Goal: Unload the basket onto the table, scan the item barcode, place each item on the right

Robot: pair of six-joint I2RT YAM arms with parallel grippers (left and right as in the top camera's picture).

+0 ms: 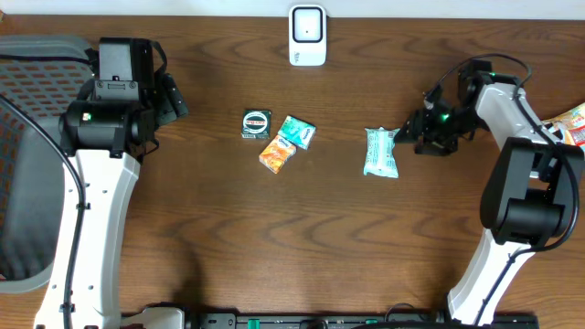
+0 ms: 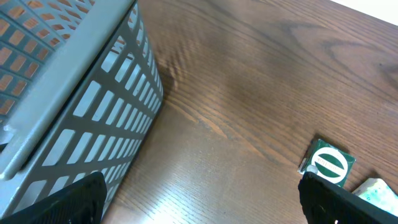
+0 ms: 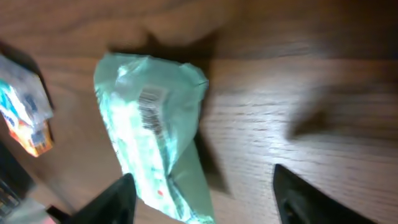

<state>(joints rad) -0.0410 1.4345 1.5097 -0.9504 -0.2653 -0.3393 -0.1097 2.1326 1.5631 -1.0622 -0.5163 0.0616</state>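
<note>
The bench point(image 1: 274, 251) carries a grey mesh basket point(image 2: 68, 93) on your left and the white scanner point(image 1: 307, 35) at its far edge; treat the scanner as the target of this step. The task item, a mint-green pouch point(image 1: 381, 153), lies flat on the bench right of centre. It is well apart from the scanner and clear of the three small packets point(image 1: 297, 132) near the middle. Your right pincer point(image 3: 202, 180) stands spread just beside the pouch's right edge and pinches nothing; whether one finger touches the film cannot be told. Your left pincer point(image 2: 200, 186) is likewise spread and empty, near the basket. The step in hand appears to be taking up the pouch for presentation. Close the right pincer across the pouch's short width, on the film away from the print, so that no finger covers the barcode point(image 3: 152, 107). Grip firmly enough that the soft film does not fold over the code. Lift clear of the bench, turn the printed face toward the scanner window, and hold it steady and flat. The pouch's long axis runs from the far edge of the bench toward the near edge, slightly tilted, so its short ends point roughly away from you and toward you. The barcode faces upward and sits toward one end; which end cannot be matched to the overhead view.
</note>
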